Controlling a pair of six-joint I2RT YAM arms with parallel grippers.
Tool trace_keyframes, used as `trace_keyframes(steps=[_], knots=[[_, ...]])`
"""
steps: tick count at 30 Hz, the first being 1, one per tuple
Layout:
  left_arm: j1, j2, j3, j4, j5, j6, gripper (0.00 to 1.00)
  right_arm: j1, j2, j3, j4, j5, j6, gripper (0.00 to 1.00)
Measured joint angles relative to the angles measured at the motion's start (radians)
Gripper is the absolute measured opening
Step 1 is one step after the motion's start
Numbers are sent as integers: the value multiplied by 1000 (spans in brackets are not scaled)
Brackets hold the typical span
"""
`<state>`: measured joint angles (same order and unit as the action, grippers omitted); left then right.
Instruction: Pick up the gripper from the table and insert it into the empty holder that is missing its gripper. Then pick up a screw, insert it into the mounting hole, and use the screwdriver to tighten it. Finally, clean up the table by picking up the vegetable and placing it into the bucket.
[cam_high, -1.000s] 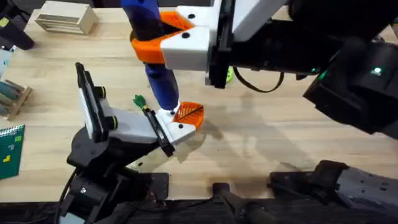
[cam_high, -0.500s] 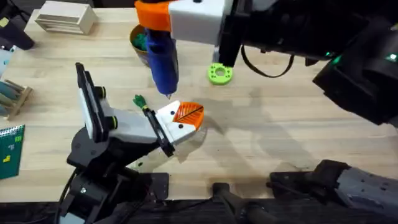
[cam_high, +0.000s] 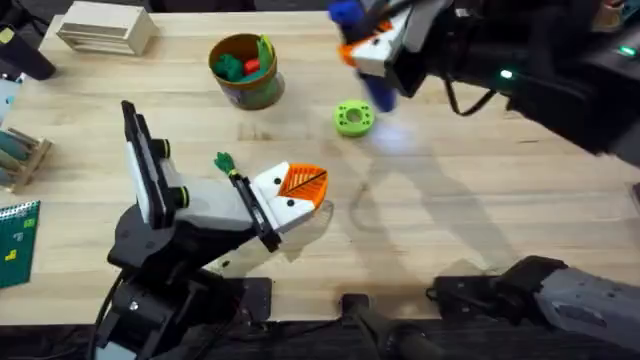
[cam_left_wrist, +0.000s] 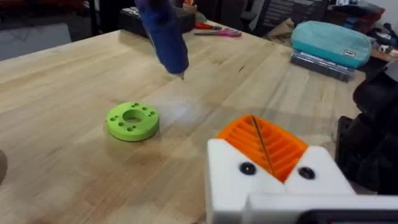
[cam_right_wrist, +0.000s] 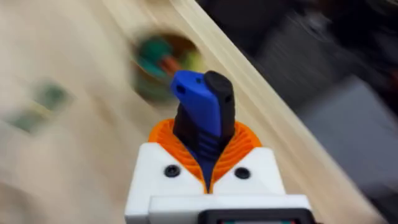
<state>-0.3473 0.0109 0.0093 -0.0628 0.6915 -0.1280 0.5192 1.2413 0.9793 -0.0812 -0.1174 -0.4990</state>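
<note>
Screwdriver (cam_right_wrist: 202, 115) in blue sits clamped between the orange pads of the right gripper (cam_high: 372, 52), held above the far side of the table (cam_high: 480, 200), just beyond the flat green ring (cam_high: 353, 118). From the left wrist, its thin bit (cam_left_wrist: 182, 76) points down, clear of the wood, past that ring (cam_left_wrist: 132, 121). The left gripper (cam_high: 290, 195) lies low near the table's middle, its two white blocks (cam_left_wrist: 273, 180) pressed together with orange ribbed tips (cam_left_wrist: 264, 143) meeting, nothing between them; a dark screw head (cam_left_wrist: 247, 168) sits in each block's face. The bucket (cam_high: 245, 70) stands upright toward the far left, green and red toy produce inside. A small green vegetable (cam_high: 224, 161) lies on the table beside the left arm.
</note>
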Motion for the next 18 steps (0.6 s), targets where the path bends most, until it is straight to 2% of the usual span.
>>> trace_keyframes(steps=[5,9,14,18], knots=[[0,0,0,0,0,0,10,-115,172,2,-52,261,-302,32],[0,0,0,0,0,0,10,-196,318,2,-52,409,-471,32],[0,0,0,0,0,0,10,-275,466,2,-54,523,-584,32],[0,0,0,0,0,0,10,-299,520,6,-77,560,-619,32]])
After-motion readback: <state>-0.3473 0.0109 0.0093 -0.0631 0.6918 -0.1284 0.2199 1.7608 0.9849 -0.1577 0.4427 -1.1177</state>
